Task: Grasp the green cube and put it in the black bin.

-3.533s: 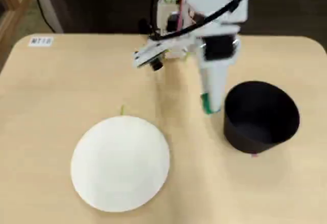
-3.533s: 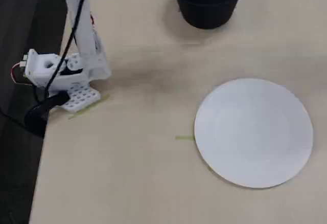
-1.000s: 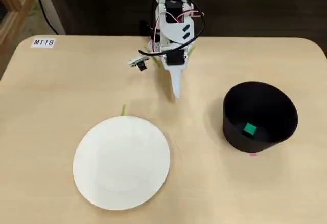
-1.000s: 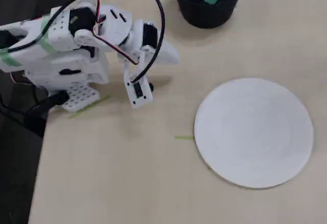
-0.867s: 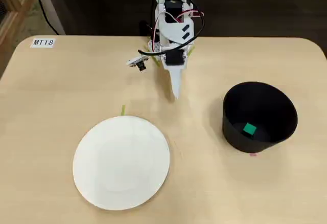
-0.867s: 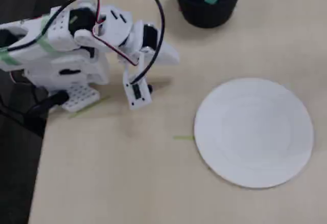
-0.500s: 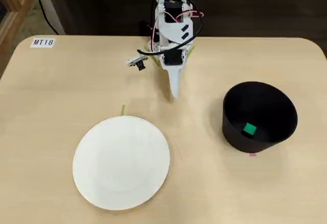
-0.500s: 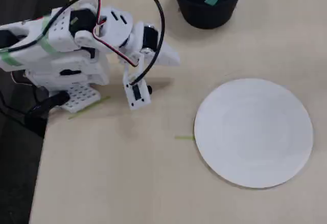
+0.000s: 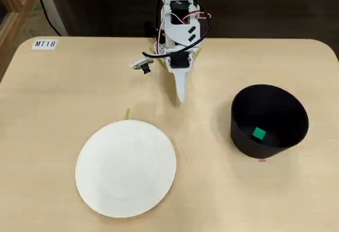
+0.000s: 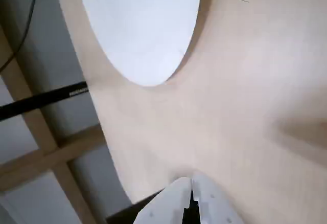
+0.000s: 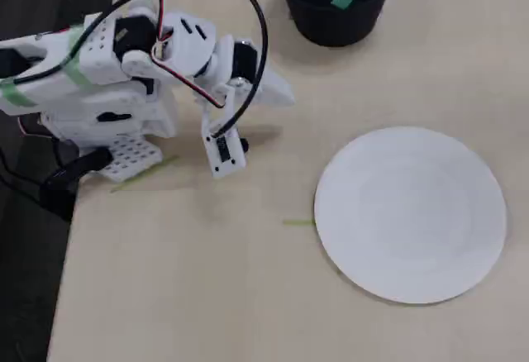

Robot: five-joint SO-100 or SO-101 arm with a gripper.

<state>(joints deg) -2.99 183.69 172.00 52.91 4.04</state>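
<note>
Fixed views show the green cube (image 9: 259,133) lying inside the black bin (image 9: 241,134); the gripper (image 10: 191,184) is seen empty, fingers together; nothing is left.

A robot test room, like a lab or classroom

The light wood table (image 9: 79,89) has a small tag (image 9: 44,44) that reads MT18 stuck in one corner (a lab kind of label), and bits of green tape (image 11: 296,222) mark spots on it
</note>
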